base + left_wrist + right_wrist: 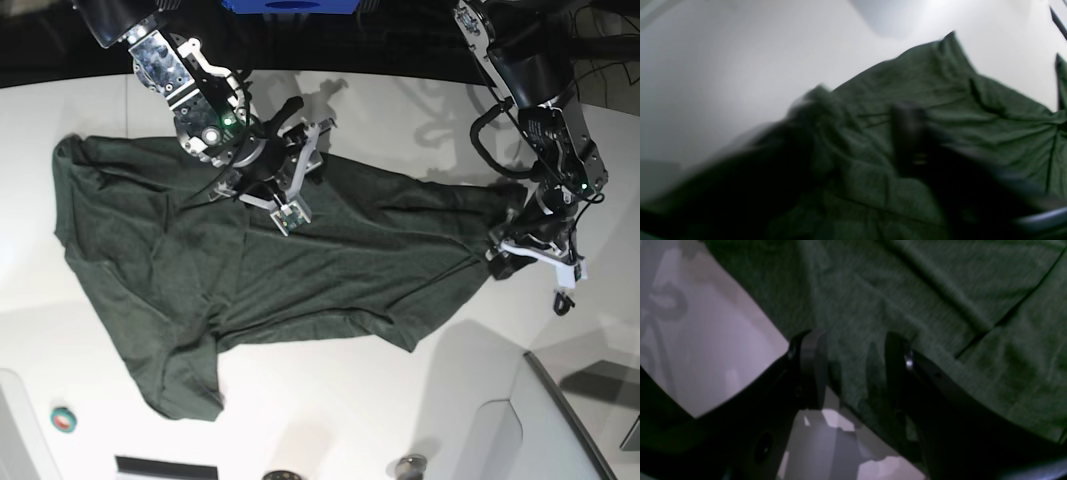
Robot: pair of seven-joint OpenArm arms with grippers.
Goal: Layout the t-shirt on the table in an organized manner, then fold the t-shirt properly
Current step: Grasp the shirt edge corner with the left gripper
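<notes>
The dark green t-shirt (260,260) lies spread and wrinkled across the white table (400,110), with one sleeve toward the front left. My right gripper (290,180) is open and low over the shirt's far edge. In the right wrist view (853,373) its fingers (810,366) stand apart with the shirt's (923,290) fabric between them. My left gripper (505,245) is at the shirt's right end. The left wrist view (857,133) is blurred; its fingers (907,130) stand apart around bunched shirt (940,93) fabric.
A small teal roll (65,420) lies at the front left. A dark flat object (165,468) and two small round things (405,465) sit at the front edge. A grey panel (570,420) stands at the front right.
</notes>
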